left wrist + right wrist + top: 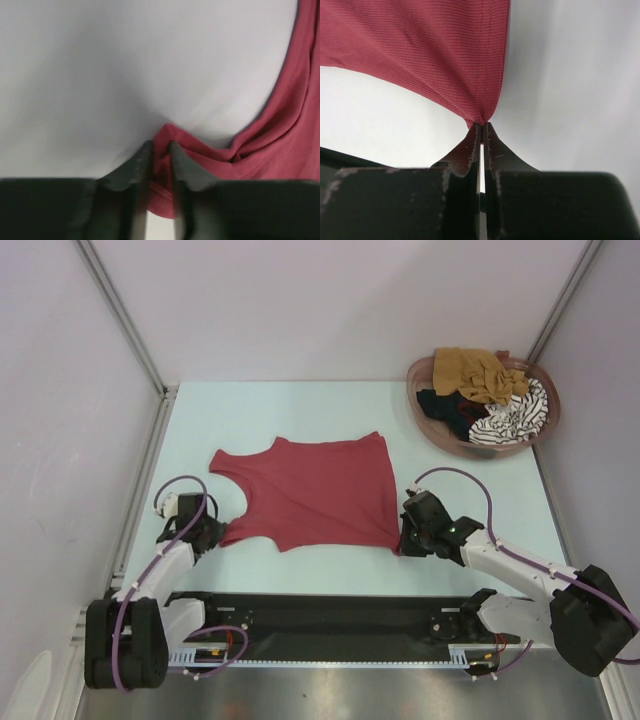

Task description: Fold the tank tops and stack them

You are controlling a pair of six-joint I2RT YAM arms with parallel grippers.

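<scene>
1. The dark red tank top (310, 490) lies spread flat in the middle of the pale surface (300, 410). Its straps point left and its hem lies on the right.
2. The left gripper (160, 146) is at the garment's near-left strap end. Its fingers (132, 167) stand narrowly apart with a bunched fold of red cloth between them, touching both. This looks like a pinch, though the view is blurred and very close.
3. In the left wrist view the cloth runs off the right and top edges, so the rest of the strap is cut off.
4. The right gripper (482, 125) is closed tight on the near-right hem corner, and the fabric fans up and away from its tips. The stitched hem runs off the top of that view.
5. In the top view both grippers' fingertips are too small to make out against their dark bodies.
6. At the far right stands a pinkish-brown basket (440, 440). A mustard tank top (470, 370) is heaped in it, with a black one (445, 405) and a black-and-white striped one (515, 418).
7. These three overlap in a tangle, so their full shapes are hidden.
</scene>
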